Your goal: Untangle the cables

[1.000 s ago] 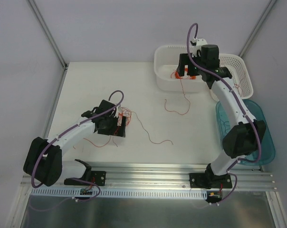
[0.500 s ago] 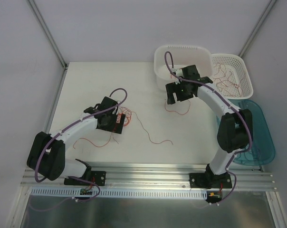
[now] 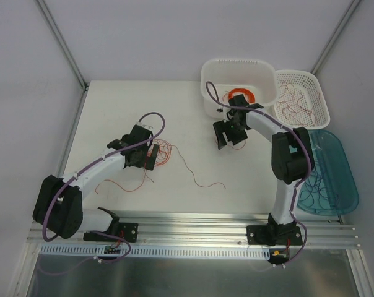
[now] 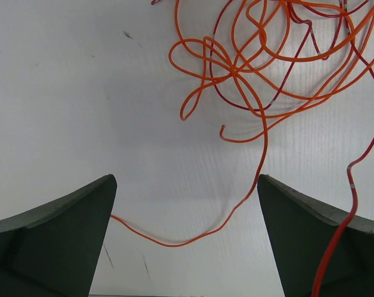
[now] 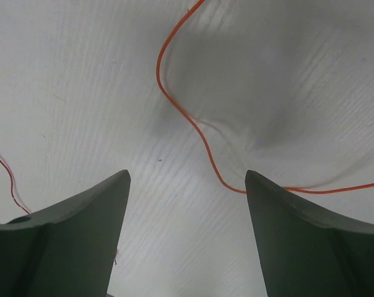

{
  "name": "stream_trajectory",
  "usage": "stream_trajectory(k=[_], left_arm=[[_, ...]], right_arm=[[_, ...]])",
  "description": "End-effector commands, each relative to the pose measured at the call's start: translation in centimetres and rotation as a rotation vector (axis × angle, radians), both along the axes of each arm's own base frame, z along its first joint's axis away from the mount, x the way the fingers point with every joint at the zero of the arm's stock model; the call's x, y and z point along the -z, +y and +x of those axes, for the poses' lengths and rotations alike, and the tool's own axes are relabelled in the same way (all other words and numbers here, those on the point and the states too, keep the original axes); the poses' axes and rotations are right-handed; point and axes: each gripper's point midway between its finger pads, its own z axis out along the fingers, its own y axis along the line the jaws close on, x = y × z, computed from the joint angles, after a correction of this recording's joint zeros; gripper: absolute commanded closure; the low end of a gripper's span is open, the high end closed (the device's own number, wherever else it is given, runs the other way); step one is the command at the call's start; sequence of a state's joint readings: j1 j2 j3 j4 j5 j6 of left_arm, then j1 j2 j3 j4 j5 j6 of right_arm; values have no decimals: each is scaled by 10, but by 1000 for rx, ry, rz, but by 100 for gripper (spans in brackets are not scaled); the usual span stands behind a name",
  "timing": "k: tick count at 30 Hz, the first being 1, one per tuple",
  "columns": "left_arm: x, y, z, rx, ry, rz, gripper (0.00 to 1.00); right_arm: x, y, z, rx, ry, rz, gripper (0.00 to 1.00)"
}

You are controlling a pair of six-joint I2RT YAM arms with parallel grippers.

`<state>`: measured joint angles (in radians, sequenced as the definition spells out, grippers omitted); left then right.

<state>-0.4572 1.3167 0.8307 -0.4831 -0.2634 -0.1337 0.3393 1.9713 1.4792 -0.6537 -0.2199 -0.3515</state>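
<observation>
The top external camera looks down from high behind the near edge of the table, taking in all of it. Both wrist cameras face the table close up; the left shares the cables with the overhead view.

cables: glossy, smooth | table: matt wht | fingers: matt plastic

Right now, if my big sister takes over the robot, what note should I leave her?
Left gripper: jaws open, holding nothing, low over the table just short of the cable knot.
Right gripper: jaws open, holding nothing, over a loose orange strand on the table.
Done: sorted strands lie in the white basket, more in the teal tray.
Left: pull the knot apart; a long strand lies mid-table.
</observation>
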Motion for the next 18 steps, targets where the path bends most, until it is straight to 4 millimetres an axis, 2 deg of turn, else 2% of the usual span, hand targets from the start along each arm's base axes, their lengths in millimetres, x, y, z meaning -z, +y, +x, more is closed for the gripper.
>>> stream_trajectory(k=[1,4,7,9,10,11,13,14,15,17,18], left_arm=[[-4,7,8,0,-26,51,1],[-4,7,8,6,-24,50,1],[-5,7,9,4,-28,52,1],[-4,8,8,5,-24,56,1],[-4,8,8,4,-25,57,1],[-4,8,9,4,-26,57,1],[-4,8,9,2,-27,59,1],[-4,9,9,0,-27,60,1],[-5,9,9,1,-31,60,1],[-4,9,9,2,-27,61,1],[-4,8,8,2,-26,60,1]], right_arm=[[4,-3,0,5,24,-30,21],[11,-5,-4,-11,42,-57,24],[17,-5,-6,-32,50,-70,31],[21,-4,-9,-43,60,-81,44],[21,-4,-11,-52,61,-88,57],[19,-4,-11,-60,52,-91,63],[7,-5,-12,-71,16,-102,74],[2,-5,-14,-87,4,-106,84],[-13,-4,-12,-94,-36,-100,88],[-28,-2,-13,-120,-69,-93,97],[-50,-1,-7,-122,-124,-79,99]])
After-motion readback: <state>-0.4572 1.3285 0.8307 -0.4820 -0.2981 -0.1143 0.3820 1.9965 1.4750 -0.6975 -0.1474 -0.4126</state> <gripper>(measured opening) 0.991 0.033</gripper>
